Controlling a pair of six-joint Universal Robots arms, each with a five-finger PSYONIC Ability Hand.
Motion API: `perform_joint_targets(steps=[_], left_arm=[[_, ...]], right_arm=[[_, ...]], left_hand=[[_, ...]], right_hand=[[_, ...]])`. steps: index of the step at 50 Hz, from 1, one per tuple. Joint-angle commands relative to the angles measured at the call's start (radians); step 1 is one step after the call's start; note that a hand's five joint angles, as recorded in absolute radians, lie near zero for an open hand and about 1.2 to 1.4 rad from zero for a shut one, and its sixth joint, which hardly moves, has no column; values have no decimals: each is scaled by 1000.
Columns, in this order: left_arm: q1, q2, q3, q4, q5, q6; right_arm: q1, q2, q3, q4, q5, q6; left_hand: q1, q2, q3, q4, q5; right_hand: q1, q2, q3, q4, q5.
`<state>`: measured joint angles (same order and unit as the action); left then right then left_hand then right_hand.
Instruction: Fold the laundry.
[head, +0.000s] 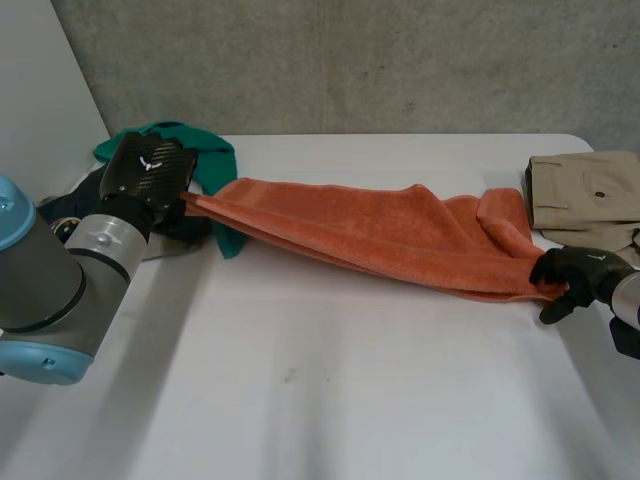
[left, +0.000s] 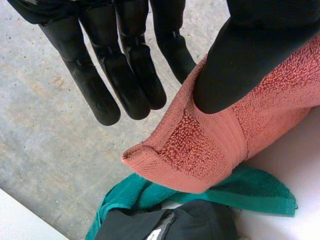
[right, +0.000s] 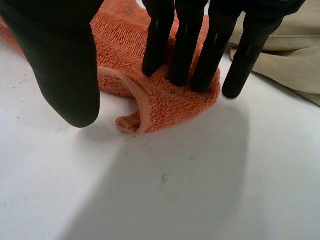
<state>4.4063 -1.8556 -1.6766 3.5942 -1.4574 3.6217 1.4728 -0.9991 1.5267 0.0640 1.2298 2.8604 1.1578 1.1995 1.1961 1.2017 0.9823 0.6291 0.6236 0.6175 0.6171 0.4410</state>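
- As we look down from the head view, the orange towel (head: 380, 235) lies stretched over the white table (head: 320, 390), its long axis running side to side from one hand to the other.
- Its left end is lifted off the table; its right end sits bunched on the table near the right edge.
- We see the left hand (head: 150, 170) at the far left, back turned up. Its thumb (left: 240, 60) pinches the towel's hemmed corner (left: 200, 150), and the other fingers (left: 125, 75) are straight and off the cloth.
- We see the right hand (head: 585, 268) on the towel's right end. Its straight fingers (right: 185, 50) press the cloth down, with its thumb (right: 65, 75) held apart over bare table, so nothing is pinched.
- A green cloth (head: 205, 150) and a dark garment (head: 60, 212) are heaped under the left hand, below the towel's raised left end.
- Beige trousers (head: 590, 190) lie folded just beyond the right hand, close to the towel.
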Motion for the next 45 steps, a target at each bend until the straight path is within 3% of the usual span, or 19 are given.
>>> perform_joint_targets(steps=[1, 7, 16, 20, 25, 31, 36, 41, 45], left_arm=[[-1, -4, 12, -6, -1, 0], [-2, 54, 29, -132, -3, 2], [44, 286, 26, -501, -1, 55], [90, 395, 18, -653, 0, 161], [122, 461, 24, -741, 2, 290], [102, 432, 20, -675, 2, 270], [73, 215, 41, -556, 0, 244], [39, 9, 162, -447, -17, 244], [6, -118, 273, -431, -34, 242]], right_arm=[[8, 27, -28, -4, 14, -9], [-2, -64, -45, 8, 51, -61], [-35, -466, -36, 269, 60, -472], [-95, -602, -83, 385, 60, -619], [-112, -714, -146, 438, 63, -628], [-114, -672, -106, 432, 47, -618], [-34, -498, -106, 384, 65, -598], [86, -284, -181, 255, 202, -553], [142, -208, -204, 183, 263, -526]], left_hand=[[238, 197, 200, 195, 239], [238, 197, 200, 195, 239], [238, 197, 200, 195, 239], [238, 197, 200, 195, 239], [238, 197, 200, 195, 239], [238, 197, 200, 195, 239], [238, 197, 200, 195, 239], [238, 197, 200, 195, 239], [238, 197, 200, 195, 239]], right_hand=[[713, 719, 725, 725, 727], [767, 773, 779, 779, 781], [767, 773, 779, 779, 781], [767, 773, 779, 779, 781], [767, 773, 779, 779, 781], [767, 773, 779, 779, 781], [767, 773, 779, 779, 781], [767, 773, 779, 779, 781], [767, 773, 779, 779, 781]])
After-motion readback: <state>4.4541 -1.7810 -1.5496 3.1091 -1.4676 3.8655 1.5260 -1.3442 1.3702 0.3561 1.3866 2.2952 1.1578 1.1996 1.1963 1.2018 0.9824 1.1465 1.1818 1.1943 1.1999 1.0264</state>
